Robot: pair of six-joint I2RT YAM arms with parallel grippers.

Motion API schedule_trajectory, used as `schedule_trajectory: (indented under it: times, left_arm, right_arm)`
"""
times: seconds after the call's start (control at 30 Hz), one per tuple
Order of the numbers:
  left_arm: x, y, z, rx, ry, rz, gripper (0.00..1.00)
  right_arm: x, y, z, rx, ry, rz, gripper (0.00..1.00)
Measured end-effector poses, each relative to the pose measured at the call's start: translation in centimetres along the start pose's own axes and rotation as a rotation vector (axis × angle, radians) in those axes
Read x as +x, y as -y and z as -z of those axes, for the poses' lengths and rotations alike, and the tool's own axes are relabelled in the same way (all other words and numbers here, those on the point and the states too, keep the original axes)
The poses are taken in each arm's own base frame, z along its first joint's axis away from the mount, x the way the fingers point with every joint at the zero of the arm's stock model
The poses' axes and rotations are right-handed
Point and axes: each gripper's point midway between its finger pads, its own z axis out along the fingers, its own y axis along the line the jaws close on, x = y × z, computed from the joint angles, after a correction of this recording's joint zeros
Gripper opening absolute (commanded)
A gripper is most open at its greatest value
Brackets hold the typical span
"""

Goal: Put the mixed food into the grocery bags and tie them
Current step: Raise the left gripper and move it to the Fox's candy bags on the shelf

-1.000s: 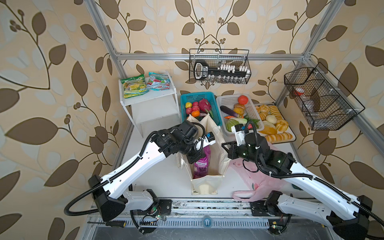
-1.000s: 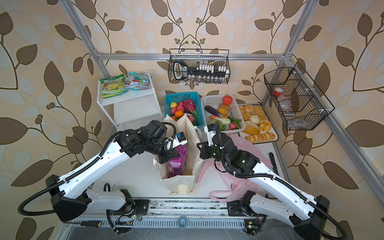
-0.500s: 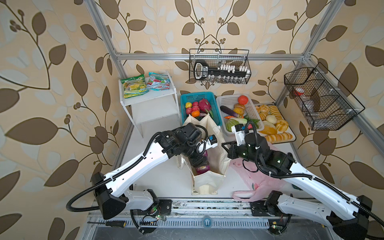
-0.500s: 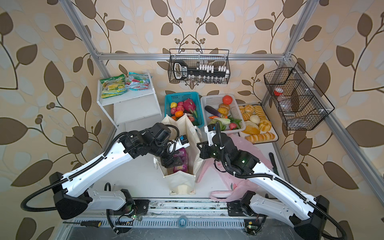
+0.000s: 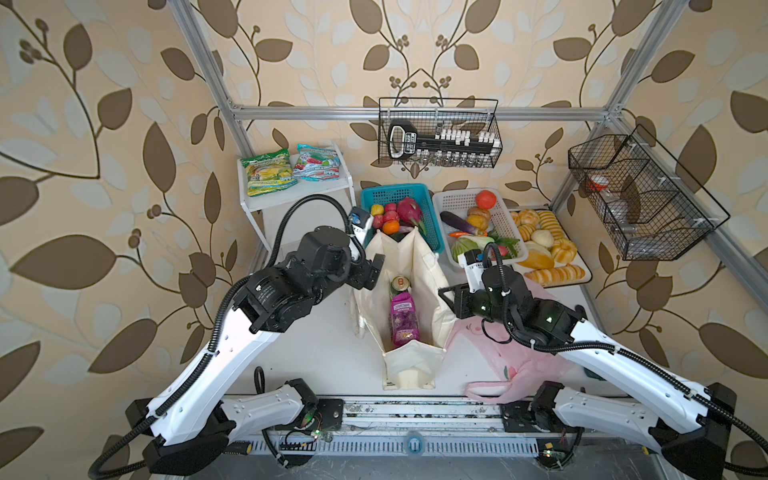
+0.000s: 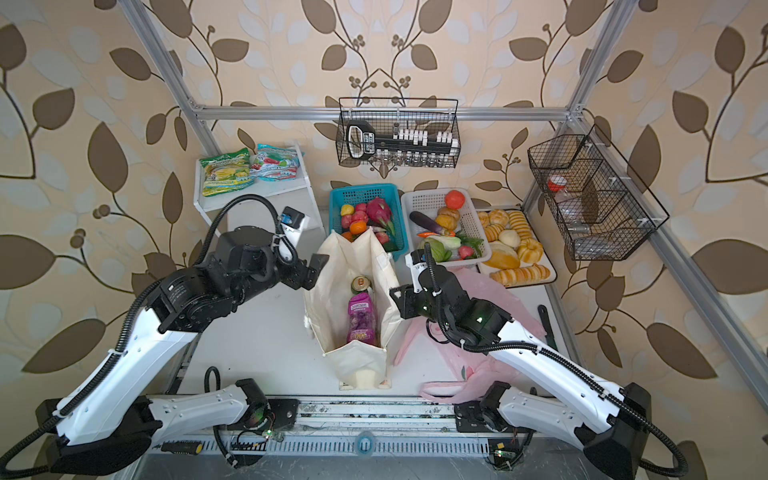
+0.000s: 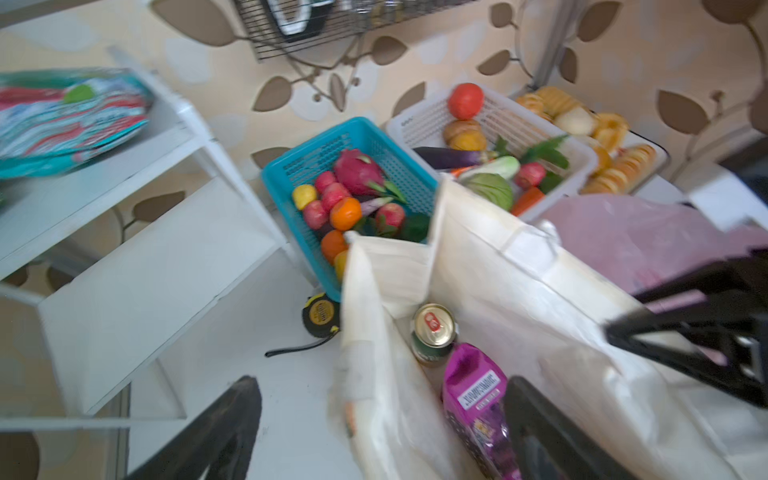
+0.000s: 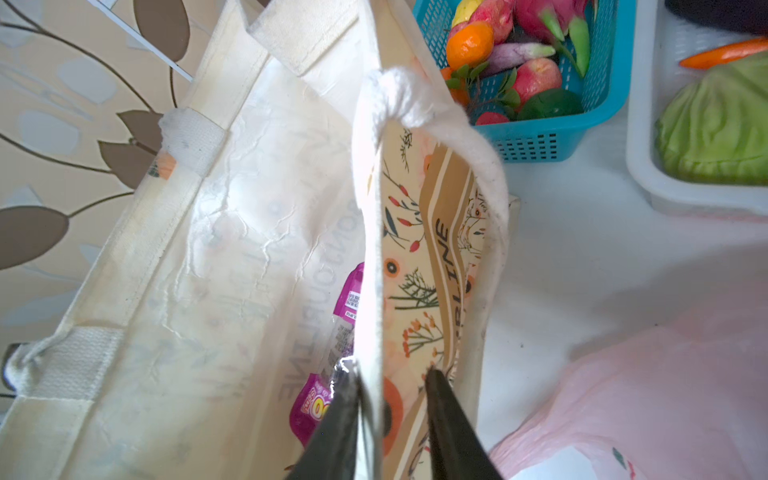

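Task partly done. The cream canvas tote (image 5: 419, 266) is standing open at the middle of the bench (image 5: 324, 353), and it is holding two items: the purple snack pouch (image 5: 404, 320) and, at the pouch's 12 o'clock, the green-white can (image 5: 400, 283). The rest is waiting outside. The toy fruit (image 5: 409, 210) is sitting in the blue basket (image 5: 390, 192) at 12 o'clock of the tote, and the teal-red snack packet (image 5: 318, 163) is lying on the white shelf (image 5: 324, 185) at 11 o'clock. The pink plastic bag (image 5: 528, 365) is lying slack on the bench at 4 o'clock, partly under the right arm (image 5: 623, 365); nothing is showing inside it. Neither bag is tied.

The left gripper (image 7: 380, 390) is hovering at the tote's 10 o'clock rim, its fingers (image 7: 224, 428) spread wide and carrying nothing. The right gripper (image 8: 392, 376) is straddling the 3 o'clock wall, its fingers (image 8: 449, 419) parted with a gap showing — not pinching the cloth, in my judgement.

Only the left wrist view is showing a tape measure (image 7: 320, 316) on the bench beside the basket. Only the right wrist view is showing the tote's printed outer face, but the can is hidden there. Both top views are giving only part of the pink bag's outline.
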Motion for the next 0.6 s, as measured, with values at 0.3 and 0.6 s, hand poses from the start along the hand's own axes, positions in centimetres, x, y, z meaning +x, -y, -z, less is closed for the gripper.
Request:
schedule_trajectory:
  times: [0.3, 0.6]
  left_arm:
    - [-4.2, -9.2, 0.3, -0.218, 0.002, 0.242, 0.99]
    - [-12.8, -13.7, 0.0, -0.247, 0.145, 0.318, 0.98]
  right_arm:
    - [-0.4, 0.0, 0.5, 0.000, 0.019, 0.004, 0.44]
    - [-0.8, -0.3, 1.4, -0.016, 0.041, 0.008, 0.55]
